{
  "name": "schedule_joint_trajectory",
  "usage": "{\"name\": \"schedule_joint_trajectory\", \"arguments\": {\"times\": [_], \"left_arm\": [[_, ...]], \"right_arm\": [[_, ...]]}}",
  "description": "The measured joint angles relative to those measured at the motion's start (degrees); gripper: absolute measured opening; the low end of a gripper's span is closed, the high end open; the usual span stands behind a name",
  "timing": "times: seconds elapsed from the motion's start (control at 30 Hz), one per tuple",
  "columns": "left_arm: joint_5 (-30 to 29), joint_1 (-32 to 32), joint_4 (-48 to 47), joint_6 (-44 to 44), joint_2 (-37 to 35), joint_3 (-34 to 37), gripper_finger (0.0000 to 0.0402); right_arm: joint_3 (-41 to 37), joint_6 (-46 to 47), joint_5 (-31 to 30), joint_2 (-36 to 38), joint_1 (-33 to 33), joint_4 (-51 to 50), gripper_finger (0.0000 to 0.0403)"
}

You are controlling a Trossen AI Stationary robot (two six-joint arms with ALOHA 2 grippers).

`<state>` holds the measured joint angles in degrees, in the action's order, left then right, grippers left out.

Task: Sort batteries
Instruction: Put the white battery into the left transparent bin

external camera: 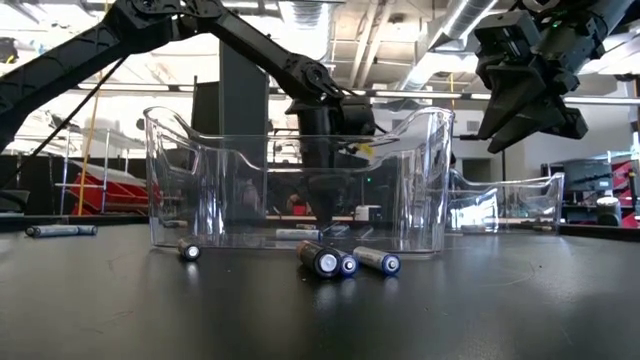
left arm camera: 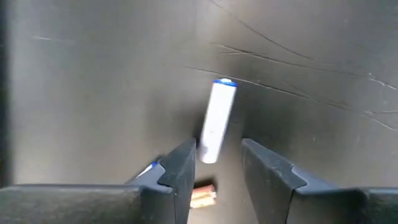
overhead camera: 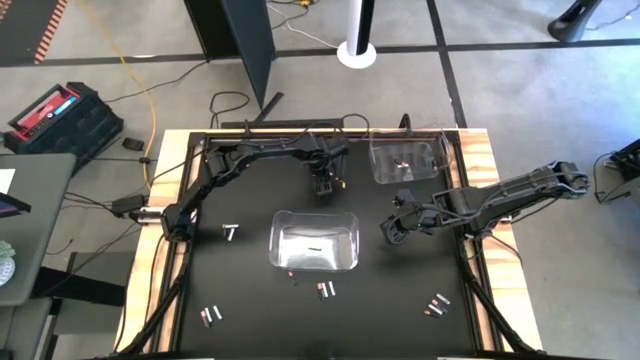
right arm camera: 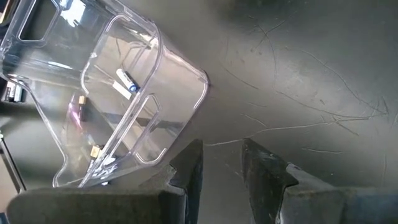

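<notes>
My left gripper (overhead camera: 325, 188) is open and points down at the far middle of the table, behind the centre bin in the low view (external camera: 322, 215). A silvery-white battery (left arm camera: 217, 121) with a blue end lies on the black table just past its fingertips (left arm camera: 217, 149). A copper-toned battery (left arm camera: 202, 196) lies under the fingers. I cannot tell if a finger touches either one. My right gripper (overhead camera: 390, 228) is open and empty, raised above the table (external camera: 520, 125) to the right of the centre clear bin (overhead camera: 315, 240). That bin holds a silvery battery (right arm camera: 126, 81).
A second clear bin (overhead camera: 405, 160) stands at the far right. Loose batteries lie at the left (overhead camera: 230, 232), the near left (overhead camera: 210, 315), just in front of the centre bin (external camera: 320, 260) and the near right (overhead camera: 437, 303). Bare black table lies between them.
</notes>
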<state>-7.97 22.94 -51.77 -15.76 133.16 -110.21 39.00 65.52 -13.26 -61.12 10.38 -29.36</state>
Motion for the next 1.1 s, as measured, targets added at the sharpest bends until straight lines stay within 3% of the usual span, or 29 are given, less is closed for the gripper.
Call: {"name": "schedule_joint_trajectory", "arguments": {"times": [0.23,0.6,1.1], "left_arm": [[0.0,-0.1,0.2,-0.5,0.0,0.0,0.0098],[0.2,-0.1,0.3,-3.7,0.0,0.0,0.0030],[0.4,-0.1,0.3,-5.1,0.0,0.0,0.0021]], "right_arm": [[0.0,0.0,0.0,0.0,0.0,0.0,0.0127],[0.0,0.0,0.0,0.0,0.0,-0.1,0.0127],[0.0,0.0,0.0,0.0,0.0,0.0,0.0127]]}}
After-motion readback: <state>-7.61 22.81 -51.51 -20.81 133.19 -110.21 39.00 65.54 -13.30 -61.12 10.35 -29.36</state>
